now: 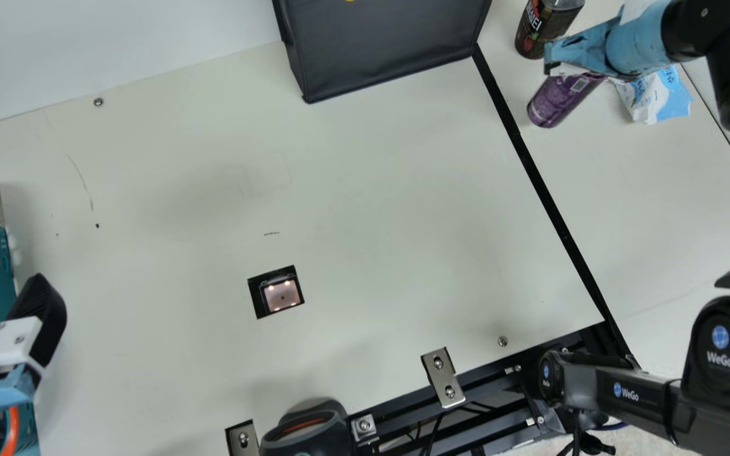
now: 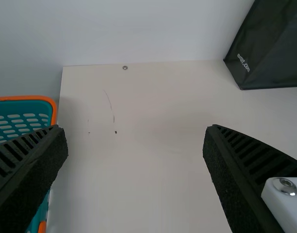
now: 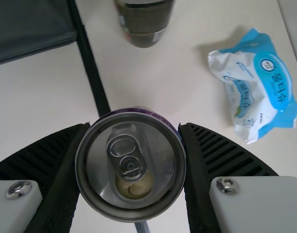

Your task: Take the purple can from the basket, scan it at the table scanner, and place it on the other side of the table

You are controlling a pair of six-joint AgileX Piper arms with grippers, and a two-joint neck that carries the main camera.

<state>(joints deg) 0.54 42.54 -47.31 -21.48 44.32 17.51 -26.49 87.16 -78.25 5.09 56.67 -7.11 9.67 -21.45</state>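
At 2 o'clock in the main view we grasp the purple can (image 1: pixel 557 103) with our right gripper (image 1: pixel 575 53), our left gripper (image 1: pixel 38 310) released at 8 o'clock.

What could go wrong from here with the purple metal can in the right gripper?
The purple metal can might drop or tip if the right gripper opens before its base sits flat; I can't tell whether it touches the table. Opening fingers could also nudge the dark, labelled bottle or the blue-and-white soft packet, both close by.
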